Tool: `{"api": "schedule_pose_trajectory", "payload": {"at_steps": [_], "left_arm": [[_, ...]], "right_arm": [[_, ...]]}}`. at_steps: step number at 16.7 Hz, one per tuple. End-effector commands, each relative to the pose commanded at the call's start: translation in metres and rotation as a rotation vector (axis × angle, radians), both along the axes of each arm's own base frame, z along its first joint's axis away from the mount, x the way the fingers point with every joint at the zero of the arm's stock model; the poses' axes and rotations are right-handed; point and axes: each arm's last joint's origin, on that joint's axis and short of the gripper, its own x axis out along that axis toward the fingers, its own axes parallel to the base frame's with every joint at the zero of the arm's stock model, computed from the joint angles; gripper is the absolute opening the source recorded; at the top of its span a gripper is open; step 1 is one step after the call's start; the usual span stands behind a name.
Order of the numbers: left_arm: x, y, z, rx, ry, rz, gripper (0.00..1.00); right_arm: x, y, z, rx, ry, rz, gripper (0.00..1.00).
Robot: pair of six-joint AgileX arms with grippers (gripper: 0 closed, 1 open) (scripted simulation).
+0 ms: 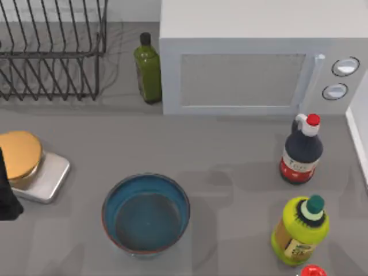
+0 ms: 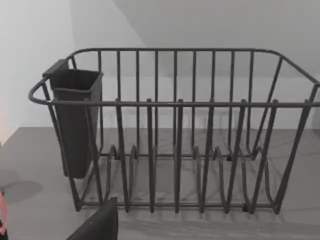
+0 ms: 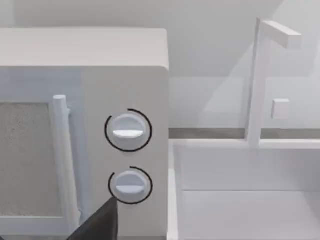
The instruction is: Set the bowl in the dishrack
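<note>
From above, the bowl (image 1: 146, 213) sits upright on the table (image 1: 230, 167) near the front, left of centre, with nothing touching it — free to be lifted. The dishrack (image 1: 49, 49) stands empty at the back left corner, well apart from the bowl, so the carry will run back and to the left. A green bottle (image 1: 148, 68) stands between the rack and the microwave (image 1: 259, 57); two more bottles keep to the right side. A golden dome on a silver base (image 1: 29, 167) lies at the left edge, just beside a dark shape that is probably the left arm.

The left wrist view faces the dishrack (image 2: 175, 130) head-on, its upright dividers bare and a dark cup hung at one end. A dark finger (image 2: 97, 225) pokes in — whether the fingers are spread or closed I cannot tell.

The right wrist view looks at the microwave's knobs (image 3: 128, 130); again one dark finger (image 3: 97, 222), state unclear.
</note>
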Motion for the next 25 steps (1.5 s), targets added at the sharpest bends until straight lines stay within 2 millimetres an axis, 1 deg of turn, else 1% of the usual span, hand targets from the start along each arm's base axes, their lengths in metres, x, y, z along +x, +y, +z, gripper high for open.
{"api": "schedule_pose_trajectory", "payload": {"at_steps": [3, 6, 9, 11, 12, 14, 15, 17, 19, 22, 25], "left_arm": [[0.000, -0.001, 0.002, -0.007, 0.010, -0.009, 1.00], [0.001, -0.008, 0.018, -0.063, 0.095, -0.072, 1.00], [0.007, -0.020, 0.051, -0.144, 0.260, -0.161, 1.00], [0.019, -0.033, 0.077, -0.192, 0.417, -0.214, 1.00], [0.029, -0.041, 0.089, -0.210, 0.512, -0.234, 1.00], [0.054, -0.065, 0.105, -0.223, 0.732, -0.253, 1.00], [0.069, -0.081, 0.109, -0.217, 0.851, -0.250, 1.00], [0.098, -0.117, 0.107, -0.184, 1.079, -0.221, 1.00], [0.121, -0.157, 0.098, -0.135, 1.265, -0.173, 1.00], [0.139, -0.212, 0.082, -0.060, 1.450, -0.096, 1.00], [0.144, -0.254, 0.071, -0.008, 1.538, -0.042, 1.00]], "right_arm": [[0.000, 0.000, 0.000, 0.000, 0.000, 0.000, 1.00], [0.000, 0.000, 0.000, 0.000, 0.000, 0.000, 1.00], [0.000, 0.000, 0.000, 0.000, 0.000, 0.000, 1.00], [0.000, 0.000, 0.000, 0.000, 0.000, 0.000, 1.00], [0.000, 0.000, 0.000, 0.000, 0.000, 0.000, 1.00], [0.000, 0.000, 0.000, 0.000, 0.000, 0.000, 1.00], [0.000, 0.000, 0.000, 0.000, 0.000, 0.000, 1.00], [0.000, 0.000, 0.000, 0.000, 0.000, 0.000, 1.00], [0.000, 0.000, 0.000, 0.000, 0.000, 0.000, 1.00], [0.000, 0.000, 0.000, 0.000, 0.000, 0.000, 1.00], [0.000, 0.000, 0.000, 0.000, 0.000, 0.000, 1.00]]}}
